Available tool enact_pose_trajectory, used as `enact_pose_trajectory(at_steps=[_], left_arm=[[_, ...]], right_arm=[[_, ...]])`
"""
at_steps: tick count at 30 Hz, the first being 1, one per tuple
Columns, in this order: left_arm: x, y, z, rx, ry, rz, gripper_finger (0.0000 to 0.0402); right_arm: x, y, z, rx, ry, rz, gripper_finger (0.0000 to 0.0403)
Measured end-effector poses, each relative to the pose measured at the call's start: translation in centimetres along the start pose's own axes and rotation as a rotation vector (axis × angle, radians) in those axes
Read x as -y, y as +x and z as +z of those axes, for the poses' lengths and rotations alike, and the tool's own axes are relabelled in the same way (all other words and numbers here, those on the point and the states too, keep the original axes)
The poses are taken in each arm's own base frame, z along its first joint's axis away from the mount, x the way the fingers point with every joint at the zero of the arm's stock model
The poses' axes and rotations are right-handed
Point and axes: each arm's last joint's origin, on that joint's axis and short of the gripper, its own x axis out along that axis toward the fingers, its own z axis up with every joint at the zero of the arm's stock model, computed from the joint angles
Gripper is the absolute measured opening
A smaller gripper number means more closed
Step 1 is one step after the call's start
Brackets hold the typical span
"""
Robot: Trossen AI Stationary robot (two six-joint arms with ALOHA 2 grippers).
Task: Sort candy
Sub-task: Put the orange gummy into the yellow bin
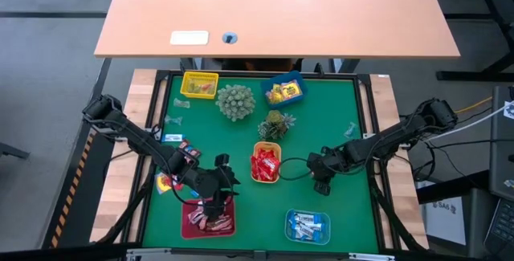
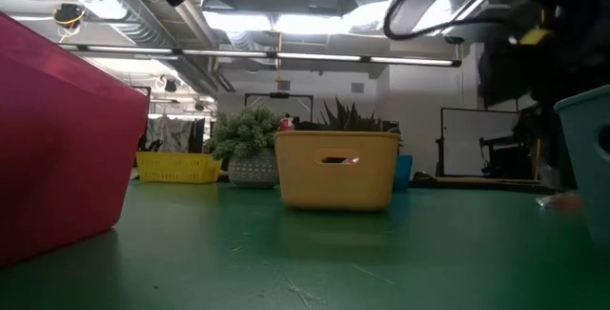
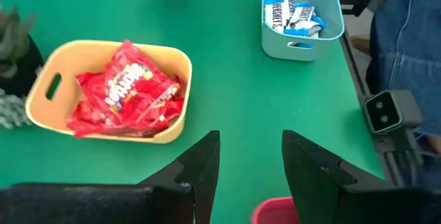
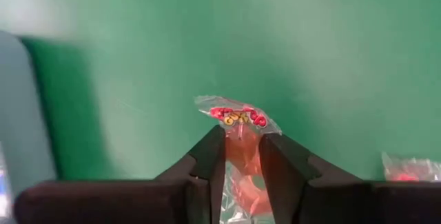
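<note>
Pinching a clear-wrapped red candy (image 4: 238, 124), the right end effector (image 1: 322, 182) sits right of centre in the high view; another candy (image 4: 406, 167) is cut off at the wrist picture's edge. The left end effector (image 1: 214, 207) hangs open and empty over the red tray (image 1: 189, 227), partly hiding its contents. Between them stands the yellow tray (image 1: 266, 179) of red packets; lower right, the blue tray (image 1: 307, 235).

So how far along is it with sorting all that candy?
Well along: red packets fill the yellow tray, blue-white ones the pale blue tray. The right gripper is pinching a clear-wrapped red candy; the left gripper hovers open over the red tray. Loose candies remain along the mat's left edge.
</note>
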Motion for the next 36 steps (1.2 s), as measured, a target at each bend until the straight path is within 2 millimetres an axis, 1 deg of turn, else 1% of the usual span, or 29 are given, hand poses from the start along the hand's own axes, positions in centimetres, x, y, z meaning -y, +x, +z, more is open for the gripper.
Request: enact_pose_trajectory(at_steps=[3,6,12,16,21,26,30,33,36], left_arm=[[0.1,0.0,0.2,0.023,0.041,-0.001,0.0143],[0.2,0.0,0.8,0.091,0.109,0.008,0.0143],[0.5,-0.2,2.4,0.251,0.349,0.049,0.0143],[0.5,0.5,3.3,0.337,0.488,0.079,0.0143],[-0.1,2.4,3.8,0.38,0.64,0.103,0.0143],[-1.0,3.9,4.2,0.411,0.689,0.14,0.0143],[-1.8,5.0,4.5,0.435,0.72,0.062,0.0143],[-2.6,5.6,4.6,0.435,0.724,0.011,0.0143],[-3.2,5.9,4.8,0.447,0.717,-0.002,0.0143]], right_arm=[[-0.9,-0.6,0.9,0.03,-0.009,0.063,0.0085],[-1.6,-1.1,1.6,0.054,-0.014,0.12,0.0085],[-3.3,-2.2,3.6,0.218,-0.027,0.263,0.0085],[-4.5,-3.2,5.0,0.358,-0.038,0.377,0.0085],[-5.6,-4.5,6.2,0.492,-0.04,0.487,0.0085],[-6.0,-5.1,6.7,0.527,-0.041,0.517,0.0085],[-6.0,-5.1,6.7,0.526,-0.036,0.519,0.0085],[-6.1,-5.0,6.8,0.515,0.014,0.535,0.0085],[-6.2,-4.6,6.9,0.499,0.061,0.545,0.0085]])
